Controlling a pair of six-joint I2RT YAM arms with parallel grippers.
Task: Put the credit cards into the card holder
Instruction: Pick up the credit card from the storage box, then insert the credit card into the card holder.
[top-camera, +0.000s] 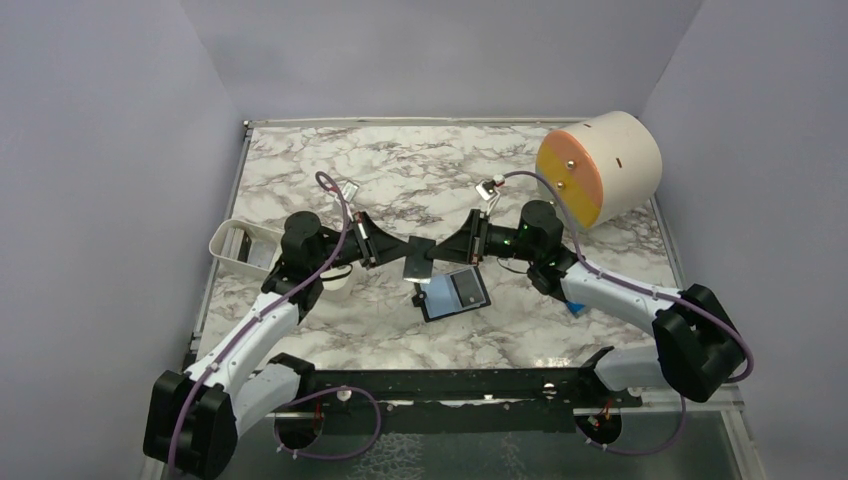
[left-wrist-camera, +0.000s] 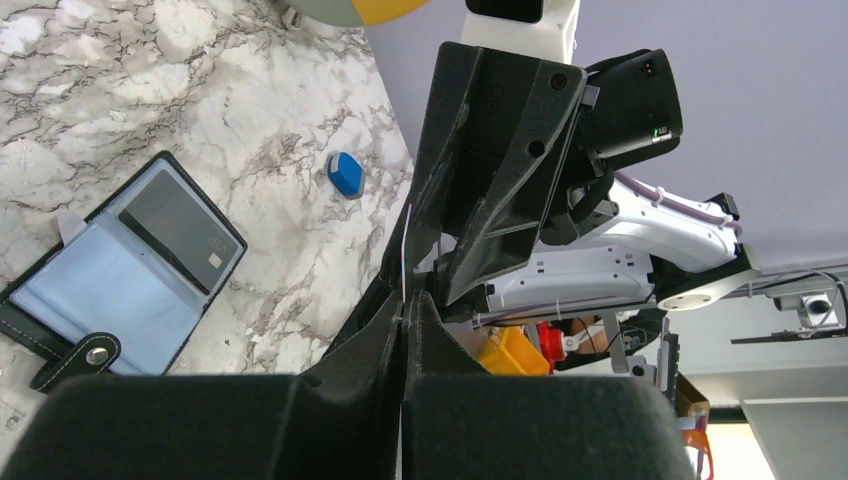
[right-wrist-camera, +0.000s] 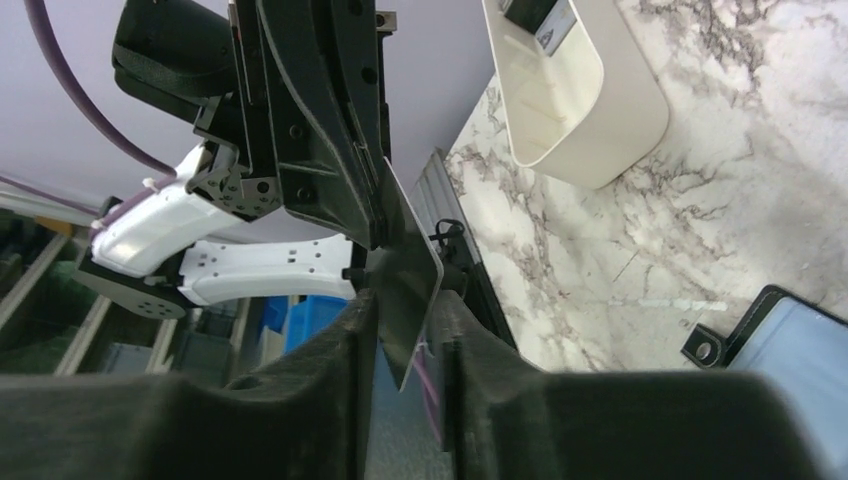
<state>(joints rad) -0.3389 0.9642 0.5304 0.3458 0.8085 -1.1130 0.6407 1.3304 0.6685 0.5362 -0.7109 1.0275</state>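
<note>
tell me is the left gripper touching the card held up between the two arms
Touching. The left wrist view shows the left gripper shut on the credit card, its thin edge pinched between the fingers.

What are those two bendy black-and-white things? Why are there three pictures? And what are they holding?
Those are two robot arms, each ending in a two-finger gripper. One picture looks down from above; the other two come from a camera on each wrist, so the fingers look huge. On the marble table lie an open card holder, light blue inside, with one dark card in it, a white tray, a small blue block and a big cream drum. The left gripper pinches a dark credit card in the air. The right gripper has its fingers open around the card's other end.
</note>
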